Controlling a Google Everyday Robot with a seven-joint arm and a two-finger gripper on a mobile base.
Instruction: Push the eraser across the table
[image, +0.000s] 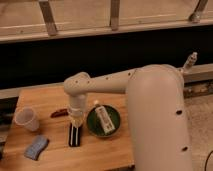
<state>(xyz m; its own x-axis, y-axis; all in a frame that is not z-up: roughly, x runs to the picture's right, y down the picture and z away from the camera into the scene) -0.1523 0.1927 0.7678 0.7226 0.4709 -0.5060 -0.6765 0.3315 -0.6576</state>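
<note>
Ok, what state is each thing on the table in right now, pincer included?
eraser: flat on the table, long axis front to back.
pincer: pointing down, at the eraser's far end.
green bowl: upright, holding the white box.
white box: lying slanted inside the green bowl.
cup: upright.
blue-grey pad: flat, front left.

Dim warm lt; claw (75, 121) at far end of eraser (74, 136).

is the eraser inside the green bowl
No, the eraser lies on the table beside the green bowl, gripper over its far end.
</note>
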